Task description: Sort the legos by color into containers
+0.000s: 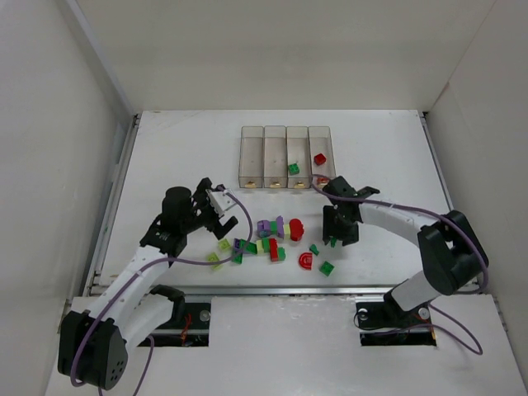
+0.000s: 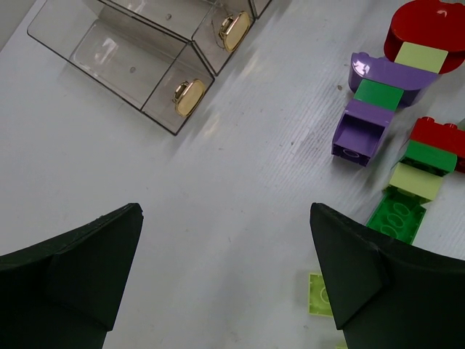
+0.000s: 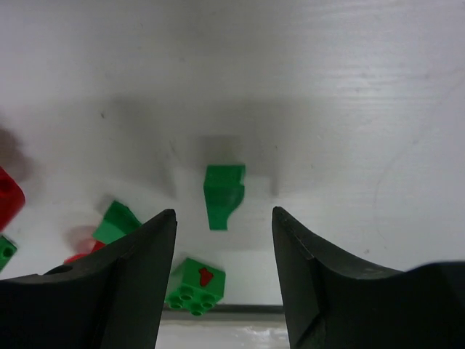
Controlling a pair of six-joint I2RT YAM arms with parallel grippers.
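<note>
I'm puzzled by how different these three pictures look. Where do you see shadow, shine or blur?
Right wrist view: a soft grey shadow lies on the table around the green brick, and the dark fingers, close to the lens, look slightly soft. Left wrist view: the clear containers catch pale glare. Top view: bright, even light, with the legos tiny but distinct.
</note>
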